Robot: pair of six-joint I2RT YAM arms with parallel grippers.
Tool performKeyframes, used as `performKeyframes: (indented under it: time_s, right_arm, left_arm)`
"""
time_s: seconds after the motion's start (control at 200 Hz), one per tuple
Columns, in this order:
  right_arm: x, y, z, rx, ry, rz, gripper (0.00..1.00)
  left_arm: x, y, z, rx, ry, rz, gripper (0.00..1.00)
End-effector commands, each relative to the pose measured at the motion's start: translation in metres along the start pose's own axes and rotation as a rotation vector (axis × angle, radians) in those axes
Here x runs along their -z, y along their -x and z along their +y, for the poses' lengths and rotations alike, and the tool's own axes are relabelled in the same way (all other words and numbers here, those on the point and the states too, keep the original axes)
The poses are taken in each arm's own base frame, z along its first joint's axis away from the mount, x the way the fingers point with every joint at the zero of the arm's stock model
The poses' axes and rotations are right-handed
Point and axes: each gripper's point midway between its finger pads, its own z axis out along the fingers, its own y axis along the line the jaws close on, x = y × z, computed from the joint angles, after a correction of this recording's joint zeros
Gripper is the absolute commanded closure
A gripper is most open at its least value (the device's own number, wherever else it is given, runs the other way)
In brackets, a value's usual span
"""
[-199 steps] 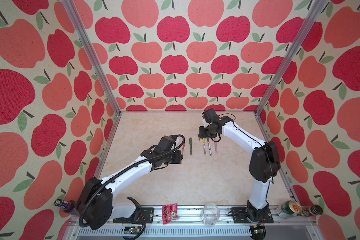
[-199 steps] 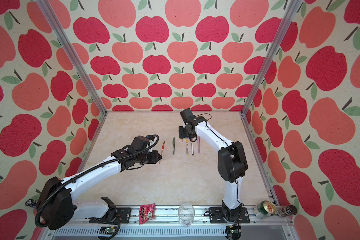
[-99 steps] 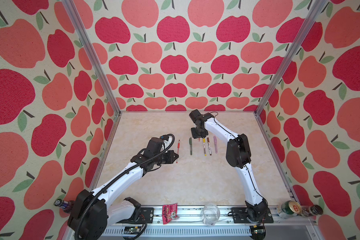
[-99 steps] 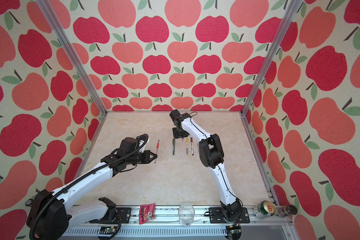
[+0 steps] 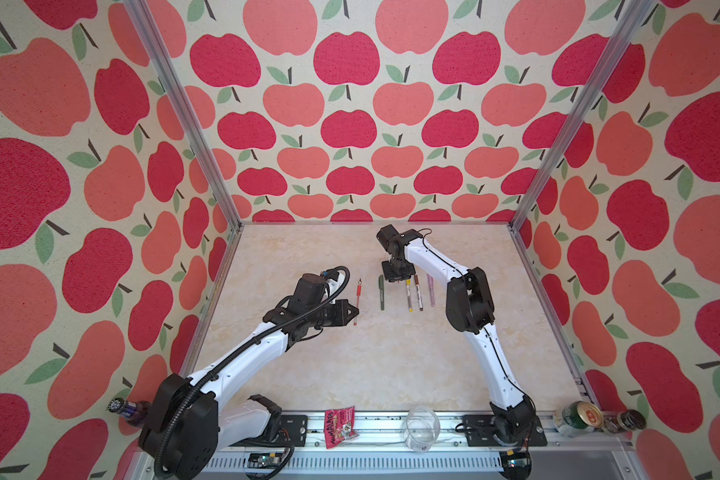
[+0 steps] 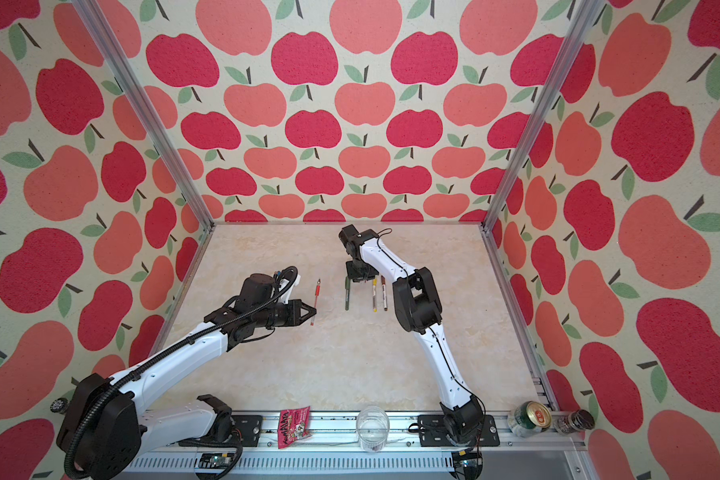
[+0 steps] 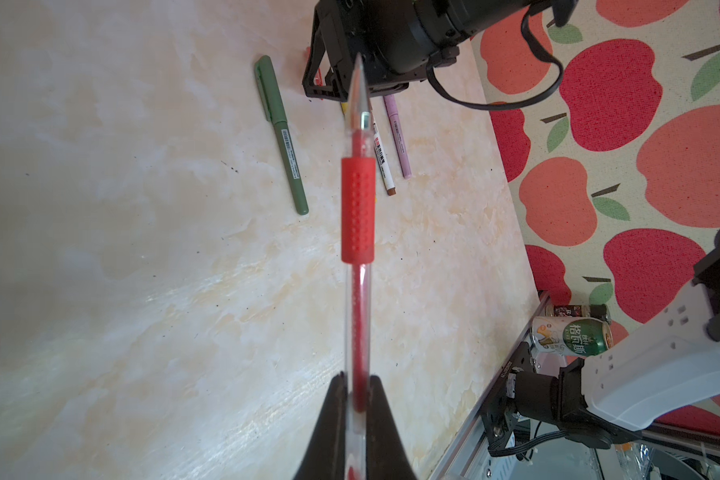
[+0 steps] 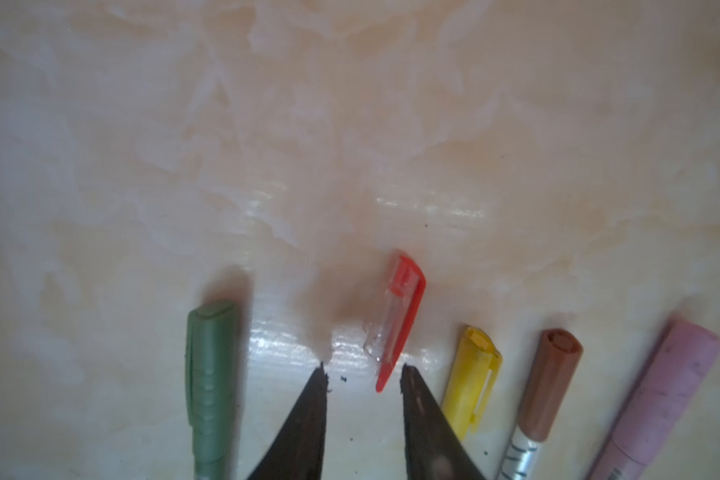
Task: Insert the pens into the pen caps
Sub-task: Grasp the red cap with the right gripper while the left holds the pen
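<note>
My left gripper [image 7: 357, 382] is shut on the back end of the red pen [image 7: 357, 216], which has a clear barrel, a red grip and a bare tip pointing at the right gripper. In both top views this pen [image 5: 357, 297] [image 6: 316, 297] hangs left of the row. My right gripper [image 8: 362, 374] [image 5: 398, 274] stands open, low over the table. The red pen cap [image 8: 395, 328] lies just ahead of its fingertips, clip end between them, untouched. Beside it lie the capped green pen [image 8: 211, 374], yellow-capped pen [image 8: 472, 374], brown-capped pen [image 8: 551, 382] and lilac pen [image 8: 666, 399].
On the front rail sit a red snack packet [image 5: 339, 422], a clear plastic cup [image 5: 422, 428], a green can [image 5: 578, 417] and a small dark jar [image 5: 624, 422]. A bottle [image 5: 125, 409] lies by the left arm's base. Apple-patterned walls close three sides.
The right gripper has moved left along the row to the red cap, and its jaws have narrowed. The left arm has drawn back slightly, still holding the red pen.
</note>
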Motion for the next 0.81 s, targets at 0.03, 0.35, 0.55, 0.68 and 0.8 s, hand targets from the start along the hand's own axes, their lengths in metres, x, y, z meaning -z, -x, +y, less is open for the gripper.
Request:
performKeyframes:
  time_s: [0.03,0.35,0.55,0.68,0.8]
  right_arm:
    - [-0.008,0.003,-0.008,-0.025,-0.013,0.016,0.68]
    - [-0.022,0.005,-0.008,-0.028,0.0,0.037,0.73]
    - [-0.031,0.002,-0.009,-0.03,-0.001,0.058,0.78]
    - [-0.031,0.002,-0.009,-0.034,0.003,0.061,0.84]
    - [-0.026,0.004,-0.009,-0.04,0.01,0.051,0.89]
  left_arm:
    - [-0.001,0.004,-0.001,-0.022,-0.018,-0.008,0.9]
    - [-0.001,0.006,0.004,-0.007,-0.013,-0.009,0.9]
    - [-0.003,0.009,0.005,-0.001,-0.022,-0.008,0.9]
    - [-0.005,0.009,0.005,0.002,-0.025,-0.006,0.9]
    - [-0.005,0.008,0.005,0.005,-0.026,-0.004,0.9]
